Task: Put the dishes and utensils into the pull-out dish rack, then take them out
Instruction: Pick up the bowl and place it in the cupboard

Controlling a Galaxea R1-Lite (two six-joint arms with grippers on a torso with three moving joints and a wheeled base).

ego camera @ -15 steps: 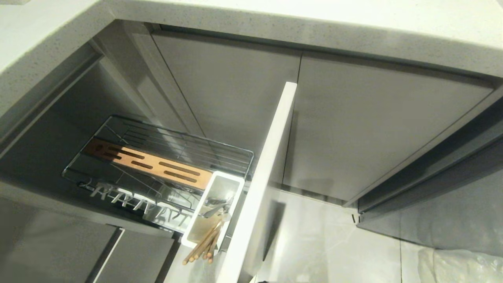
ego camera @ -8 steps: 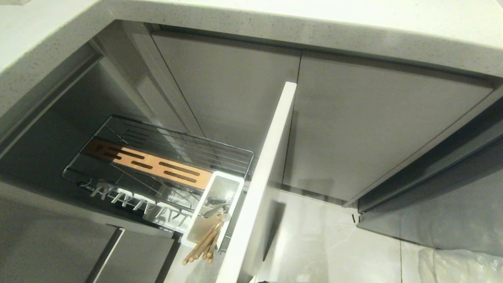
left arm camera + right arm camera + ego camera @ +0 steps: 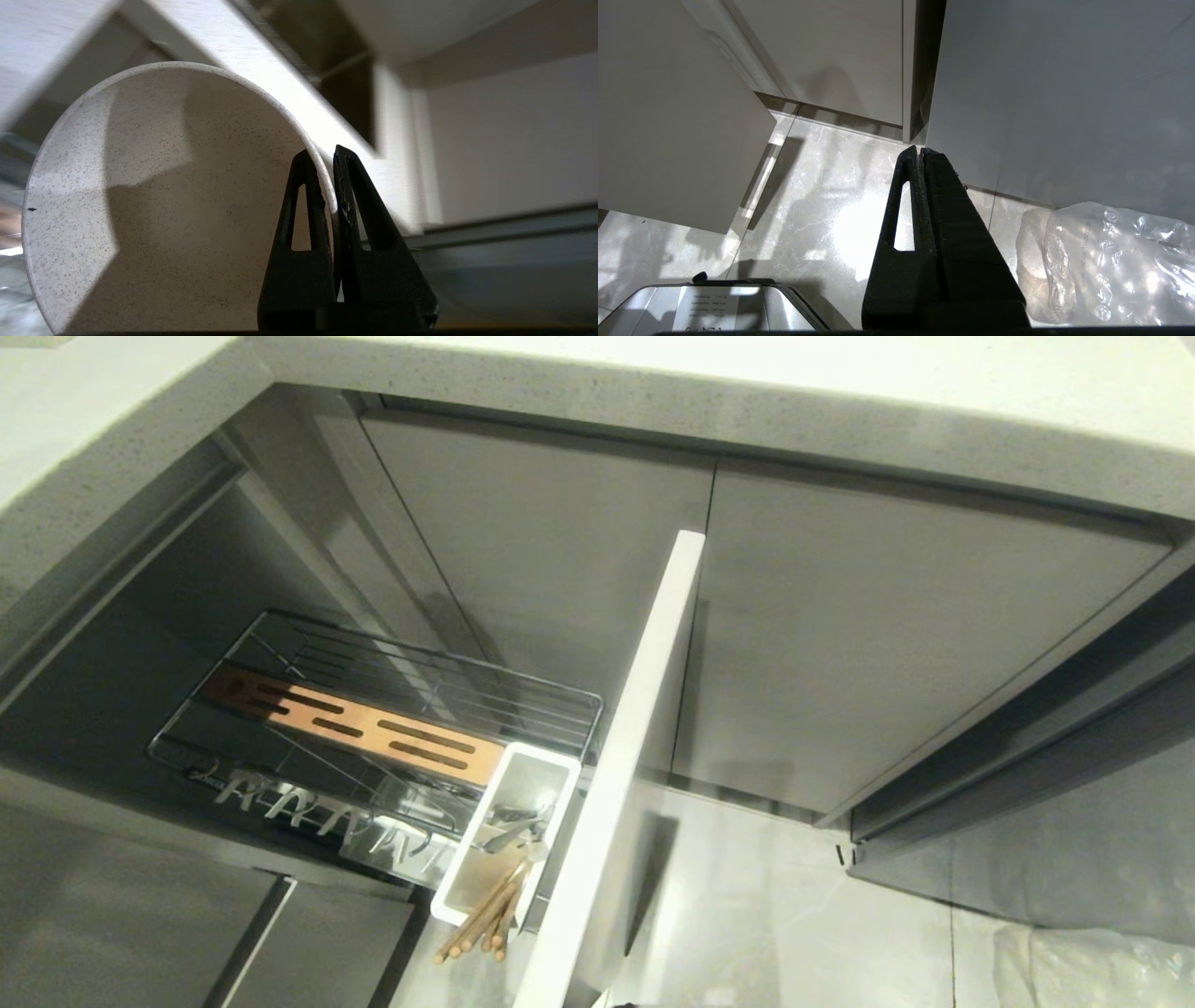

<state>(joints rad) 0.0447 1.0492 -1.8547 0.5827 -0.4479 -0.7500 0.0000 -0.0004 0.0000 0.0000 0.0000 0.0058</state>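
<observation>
Pinching the rim of the round speckled cream-white bowl (image 3: 177, 210) for carrying, the left gripper (image 3: 327, 186) fingers clamp it while the right gripper (image 3: 920, 154) hangs closed, empty.

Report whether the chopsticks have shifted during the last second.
No. The chopsticks lean out of the near end of the white caddy, beside the front panel, exactly as before.
</observation>
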